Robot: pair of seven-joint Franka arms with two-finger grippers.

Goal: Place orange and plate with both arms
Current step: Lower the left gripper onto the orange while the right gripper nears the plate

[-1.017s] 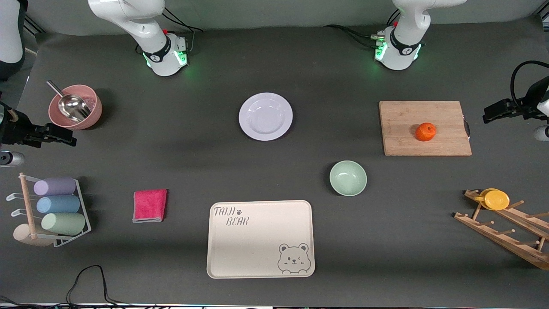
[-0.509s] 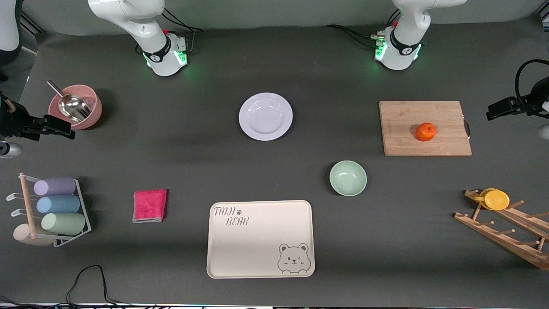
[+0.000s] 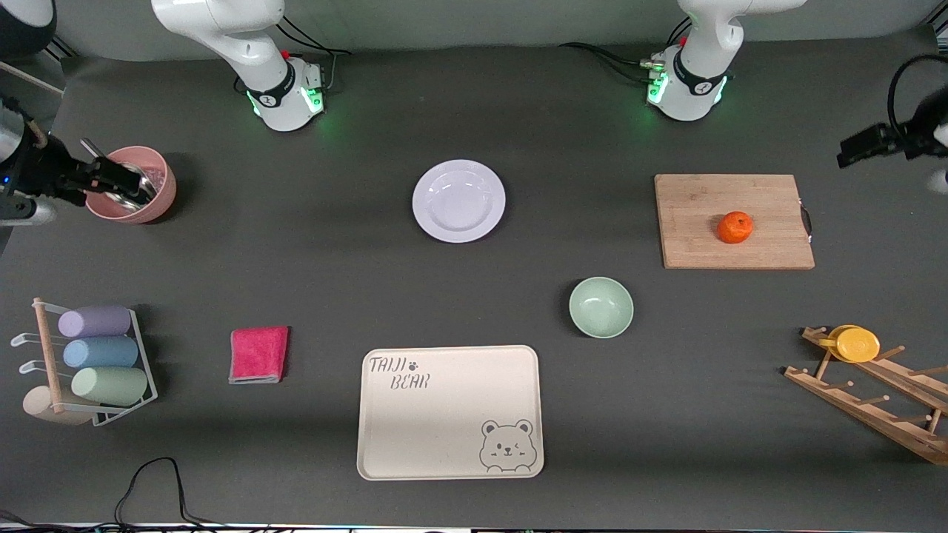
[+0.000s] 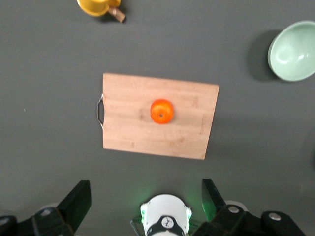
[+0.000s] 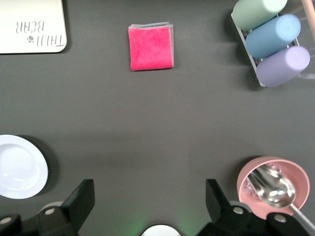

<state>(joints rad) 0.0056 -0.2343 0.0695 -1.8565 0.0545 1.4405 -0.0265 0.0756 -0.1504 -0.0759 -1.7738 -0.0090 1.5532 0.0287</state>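
- Nearest the front camera we see the tray point(image 3: 450, 412) on the desk point(image 3: 318, 266), with the cloth point(image 3: 258, 354) beside it toward the right arm's end.
- The cup rack point(image 3: 89, 363) sits at the right arm's end of the desk, and the wooden rack point(image 3: 874, 392) with a yellow mug point(image 3: 858, 345) at the left arm's end.
- Farther off is the green bowl point(image 3: 601, 307).
- Farther still, the orange point(image 3: 735, 227) rests on the board point(image 3: 703, 222), near the left arm's end.
- The plate point(image 3: 459, 200) lies flat on the desk between the two bases, well apart from the orange.
- The pink bowl point(image 3: 152, 178) holds a metal scoop point(image 5: 272, 186).
- The right gripper point(image 3: 96, 176) hangs over the pink bowl's edge; our wrist view shows its fingers point(image 5: 78, 199) spread wide, holding nothing.
- The left gripper point(image 3: 863, 144) hangs over the desk's end by the board; its fingers point(image 4: 78, 199) are also spread wide and empty.
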